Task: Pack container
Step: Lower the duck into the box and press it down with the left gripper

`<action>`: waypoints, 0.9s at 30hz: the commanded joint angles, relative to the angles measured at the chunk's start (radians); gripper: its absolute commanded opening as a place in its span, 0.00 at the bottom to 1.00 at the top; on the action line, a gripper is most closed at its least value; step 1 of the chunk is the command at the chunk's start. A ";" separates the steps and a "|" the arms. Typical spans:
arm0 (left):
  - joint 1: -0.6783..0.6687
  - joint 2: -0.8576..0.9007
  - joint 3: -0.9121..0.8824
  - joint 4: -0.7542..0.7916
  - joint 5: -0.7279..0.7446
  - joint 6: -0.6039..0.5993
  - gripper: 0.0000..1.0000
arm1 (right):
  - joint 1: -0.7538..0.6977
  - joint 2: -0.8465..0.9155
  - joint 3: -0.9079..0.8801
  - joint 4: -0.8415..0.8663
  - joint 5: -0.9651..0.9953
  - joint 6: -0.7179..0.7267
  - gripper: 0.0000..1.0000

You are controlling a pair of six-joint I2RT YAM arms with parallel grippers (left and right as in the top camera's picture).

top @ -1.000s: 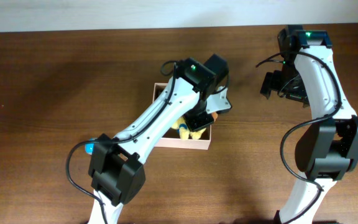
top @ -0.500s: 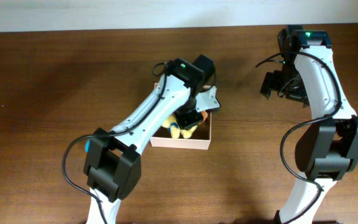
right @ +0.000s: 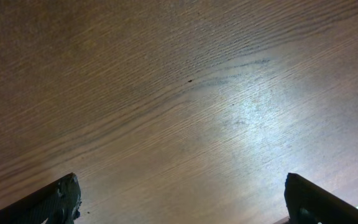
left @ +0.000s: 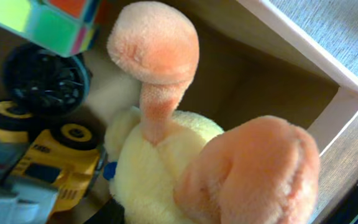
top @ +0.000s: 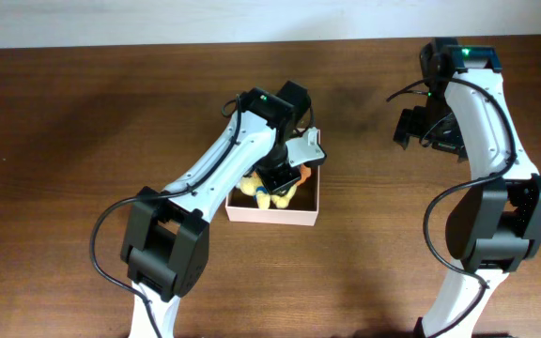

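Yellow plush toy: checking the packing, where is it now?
The yellow plush toy sits inside the container, near a corner, with the yellow toy truck beside it in the left wrist view.

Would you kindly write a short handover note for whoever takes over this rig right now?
Left gripper shut, down in the container at the yellow plush; a grip on it cannot be confirmed.
Right gripper open, empty, over the table.
Done: plush, yellow truck and colour cube lie in the container.
Left: likely release and lift the left arm out.
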 commanded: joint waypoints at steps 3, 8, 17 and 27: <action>-0.007 0.005 -0.032 0.015 0.049 0.019 0.25 | 0.000 -0.003 -0.002 0.003 -0.002 -0.003 0.99; -0.030 0.006 -0.033 0.049 0.080 0.019 0.25 | 0.000 -0.003 -0.002 0.003 -0.002 -0.003 0.99; -0.067 0.006 -0.033 0.078 0.074 0.019 0.26 | 0.000 -0.003 -0.002 0.003 -0.002 -0.003 0.99; -0.064 0.006 -0.033 0.072 0.055 0.019 0.25 | 0.000 -0.003 -0.002 0.003 -0.002 -0.003 0.99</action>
